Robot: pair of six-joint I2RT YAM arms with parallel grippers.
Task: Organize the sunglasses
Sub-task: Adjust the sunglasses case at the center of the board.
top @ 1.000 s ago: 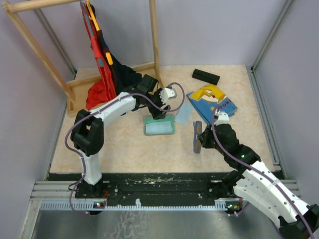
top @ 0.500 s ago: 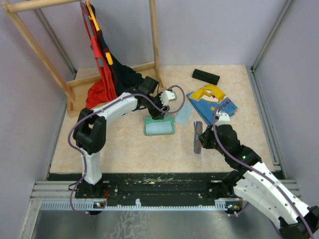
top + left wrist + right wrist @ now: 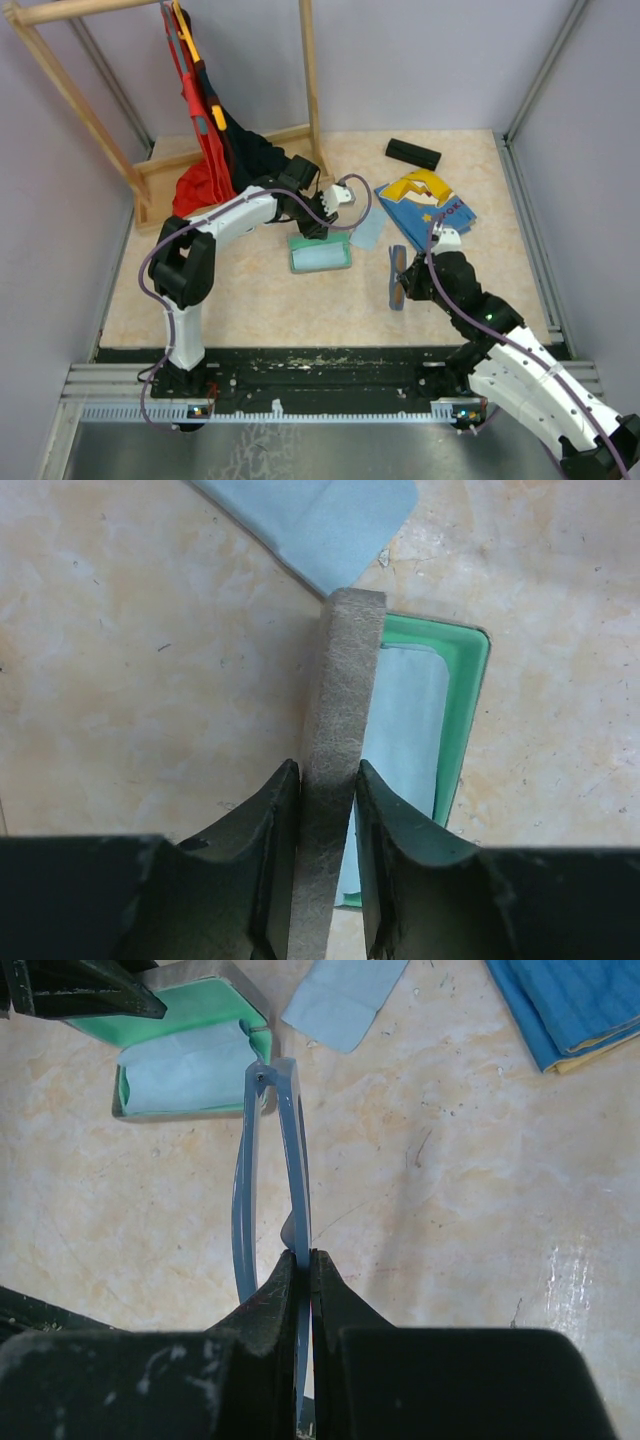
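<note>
A folded pair of sunglasses [image 3: 397, 277] with a thin blue-grey frame [image 3: 296, 1150] hangs well above the table, my right gripper [image 3: 303, 1265] shut on its rim. Left of it lies an open case [image 3: 293, 258] with a green lining [image 3: 468, 700] and a light-blue cloth [image 3: 405, 730] inside. My left gripper [image 3: 327, 790] is shut on the upright grey felt lid [image 3: 345, 700] of that case, at its far side [image 3: 318, 220]. No other sunglasses show.
A loose light-blue cloth [image 3: 367, 230] lies just right of the case. A blue and yellow folded fabric [image 3: 428, 205] and a black oblong case [image 3: 413, 153] sit at the back right. A wooden rack [image 3: 310, 80] with red and black garments [image 3: 205, 170] stands back left.
My left gripper's fingers have closed onto the case lid. The right arm and the sunglasses have stayed where they were.
</note>
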